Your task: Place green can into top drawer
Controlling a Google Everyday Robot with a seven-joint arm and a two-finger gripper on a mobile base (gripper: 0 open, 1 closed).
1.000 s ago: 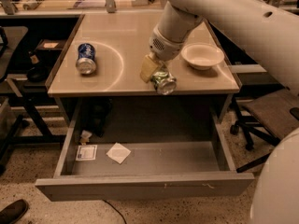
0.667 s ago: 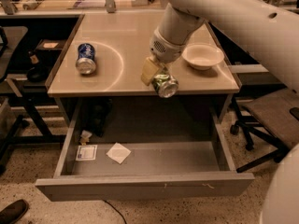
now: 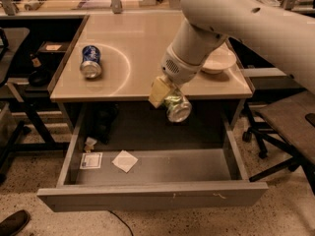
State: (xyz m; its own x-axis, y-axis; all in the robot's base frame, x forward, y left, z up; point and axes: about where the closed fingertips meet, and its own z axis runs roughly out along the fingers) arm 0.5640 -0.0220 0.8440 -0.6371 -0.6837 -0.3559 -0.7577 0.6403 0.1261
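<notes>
The claw [image 3: 169,98] is clenched around the green can [image 3: 178,108], one beige finger [image 3: 158,92] pressed on the can's left side. The can sits tilted within the grip, its silver end turned down and outward. The claw hangs just past the front edge of the bench [image 3: 138,43], over the rear of the open top drawer [image 3: 152,196]. Below and left of the claw, a white paper square [image 3: 124,161] and a small label [image 3: 91,160] lie on the drawer floor; directly below and to the right the floor is bare. A blue can [image 3: 91,61] lies well left of the claw, a bowl [image 3: 216,60] up and right.
</notes>
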